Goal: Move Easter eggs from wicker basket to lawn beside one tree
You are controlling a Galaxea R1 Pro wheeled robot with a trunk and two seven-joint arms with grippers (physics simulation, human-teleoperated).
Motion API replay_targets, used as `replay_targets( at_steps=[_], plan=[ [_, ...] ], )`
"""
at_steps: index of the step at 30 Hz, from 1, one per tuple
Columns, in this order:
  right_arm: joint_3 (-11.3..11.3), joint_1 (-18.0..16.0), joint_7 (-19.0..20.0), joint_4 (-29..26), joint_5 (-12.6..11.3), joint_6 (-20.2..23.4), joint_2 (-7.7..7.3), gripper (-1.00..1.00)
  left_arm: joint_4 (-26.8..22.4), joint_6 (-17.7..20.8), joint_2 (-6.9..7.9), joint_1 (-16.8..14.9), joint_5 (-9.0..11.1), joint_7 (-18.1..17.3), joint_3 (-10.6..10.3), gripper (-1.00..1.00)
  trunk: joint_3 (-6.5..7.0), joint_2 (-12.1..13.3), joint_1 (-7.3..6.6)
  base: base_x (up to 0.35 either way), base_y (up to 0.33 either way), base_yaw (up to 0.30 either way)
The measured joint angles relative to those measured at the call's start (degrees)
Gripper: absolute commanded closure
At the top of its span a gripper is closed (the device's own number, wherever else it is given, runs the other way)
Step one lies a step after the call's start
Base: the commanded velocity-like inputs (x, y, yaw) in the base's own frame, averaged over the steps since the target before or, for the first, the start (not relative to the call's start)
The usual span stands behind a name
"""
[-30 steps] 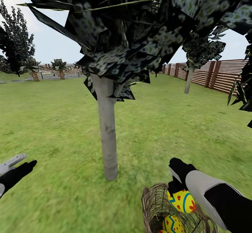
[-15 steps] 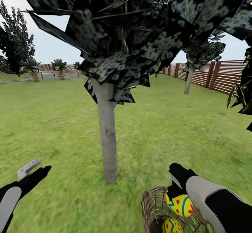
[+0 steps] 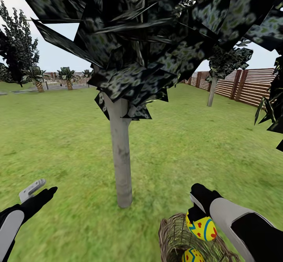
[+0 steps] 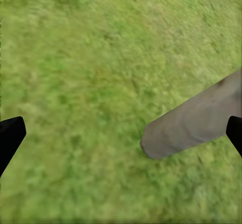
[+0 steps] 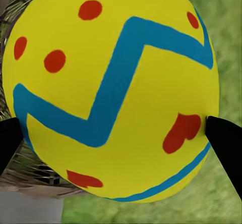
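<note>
The right gripper (image 3: 198,214) clamps a yellow zigzag-banded Easter egg (image 3: 202,227) above the woven wicker basket (image 3: 173,234) near the pale grey tree trunk (image 3: 121,155); the left gripper (image 3: 37,191) hangs spread apart, empty.

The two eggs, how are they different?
The upper egg sits between the right pincer's fingers above the basket's rim; the lower egg lies down inside the basket. The upper egg is partly covered by the gripper; the lower one is partly hidden. Both are yellow with blue zigzag and red marks.
</note>
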Motion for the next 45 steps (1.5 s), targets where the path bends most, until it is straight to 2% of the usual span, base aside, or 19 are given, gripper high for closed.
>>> replay_targets(
  at_steps=[11,17,23,25,30,35,41,45],
  plan=[
    [0.00,0.11,0.00,-0.09,0.00,-0.16,0.07,1.00,0.00,0.00,-0.07,0.01,-0.10,0.08,0.00,-1.00,1.98,4.41,-2.42,0.000,0.000,0.000],
    [0.04,0.21,0.01,-0.05,0.03,-3.88,0.14,1.00,0.00,-0.01,-0.01,0.01,-0.10,0.04,0.00,-1.00,3.05,6.82,-3.74,0.000,0.000,0.000],
    [0.18,0.23,0.09,-0.19,-0.06,-4.52,0.87,1.00,0.00,-0.08,0.01,0.01,-0.14,0.08,0.00,-1.00,4.13,9.23,-5.05,0.000,0.000,0.000],
    [0.12,0.24,0.06,-0.22,-0.15,-4.48,2.04,1.00,0.00,-0.08,-0.03,0.00,-0.12,0.18,0.00,-1.00,4.49,10.03,-5.49,0.000,0.000,0.000],
    [0.19,0.25,0.00,-0.33,-0.13,-4.44,6.12,1.00,0.00,-0.29,-0.07,0.00,-0.22,0.41,0.00,-1.00,5.39,12.03,-6.59,0.000,0.000,0.000],
    [0.25,0.25,0.19,-0.34,-0.13,-4.44,8.92,1.00,0.00,-0.42,-0.07,0.01,-0.27,0.51,0.00,-1.00,6.28,14.04,-7.69,0.000,0.000,0.000],
    [0.48,0.25,1.53,-0.46,-0.06,-4.33,10.38,1.00,0.09,-0.52,0.00,0.07,-0.28,0.51,0.00,-1.00,7.36,16.45,-9.01,0.000,0.000,0.000],
    [0.51,0.25,1.84,-2.65,-0.08,-3.80,11.27,1.00,0.31,-0.73,0.01,0.11,-0.28,0.53,0.00,-1.00,8.08,18.05,-9.89,0.000,0.000,0.000]
  ],
)
